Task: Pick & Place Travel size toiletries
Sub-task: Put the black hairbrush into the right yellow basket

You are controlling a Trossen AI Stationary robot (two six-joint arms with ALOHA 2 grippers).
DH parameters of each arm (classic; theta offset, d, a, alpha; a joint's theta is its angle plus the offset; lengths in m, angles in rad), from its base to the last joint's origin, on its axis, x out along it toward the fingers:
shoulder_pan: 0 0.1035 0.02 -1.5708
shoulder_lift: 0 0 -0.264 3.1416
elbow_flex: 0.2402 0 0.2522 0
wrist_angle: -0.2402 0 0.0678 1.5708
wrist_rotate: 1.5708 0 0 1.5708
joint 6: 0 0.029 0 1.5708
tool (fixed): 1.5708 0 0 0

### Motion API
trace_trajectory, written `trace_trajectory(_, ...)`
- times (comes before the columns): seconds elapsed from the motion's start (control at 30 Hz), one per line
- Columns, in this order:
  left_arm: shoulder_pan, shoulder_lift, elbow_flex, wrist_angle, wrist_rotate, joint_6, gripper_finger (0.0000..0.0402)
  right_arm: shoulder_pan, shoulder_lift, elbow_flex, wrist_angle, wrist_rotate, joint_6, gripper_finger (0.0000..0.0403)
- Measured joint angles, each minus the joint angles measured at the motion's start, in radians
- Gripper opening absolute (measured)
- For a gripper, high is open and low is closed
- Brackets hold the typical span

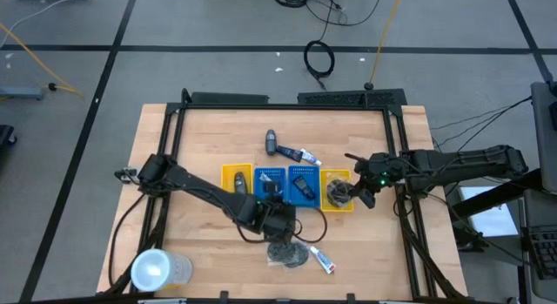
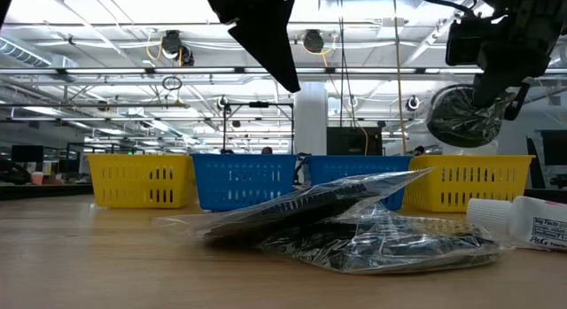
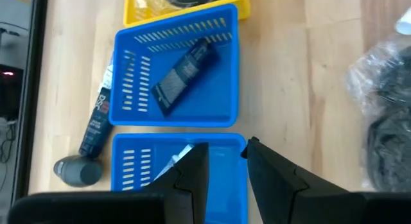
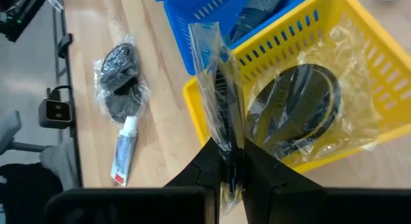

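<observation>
Lowering a wrapped puff into the yellow tray
Our right end effector [image 4: 232, 161] is clamped on a wrapped puff [image 4: 221, 99] above the yellow tray [image 4: 359, 38]; we lower it beside the 1 inside before releasing. Left end effector [image 3: 226, 161], parted and empty, waits over the desk [image 1: 200, 130].

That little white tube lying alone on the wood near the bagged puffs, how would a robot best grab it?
The white tube lies flat on the table, slanted, beside the bagged mesh puffs. Probably best to come straight down and pinch across the narrow middle of its body, fingers on its two long sides. Approaching from the side away from the puffs should keep the fingers off the crinkly wrapping.
</observation>
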Motion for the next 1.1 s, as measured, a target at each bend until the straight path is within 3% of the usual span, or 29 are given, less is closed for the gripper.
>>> trace_trajectory(0.1,-0.006,0.0,0.0,0.016,0.001,0.001,0.0108,0.0,0.0,0.0,-0.002,0.025,-0.016,0.0031)
trace_trajectory(0.4,-0.009,0.0,0.0,0.026,0.002,0.002,0.0108,0.0,0.0,0.0,-0.003,0.072,-0.023,0.0123)
trace_trajectory(0.7,-0.009,0.0,0.0,0.033,0.013,0.001,0.0108,0.0,0.0,0.0,0.008,0.075,-0.041,0.0136)
trace_trajectory(1.1,-0.016,0.0,0.0,0.066,0.322,-0.001,0.0108,0.0,-0.001,0.0,0.156,0.068,-0.135,0.0136)
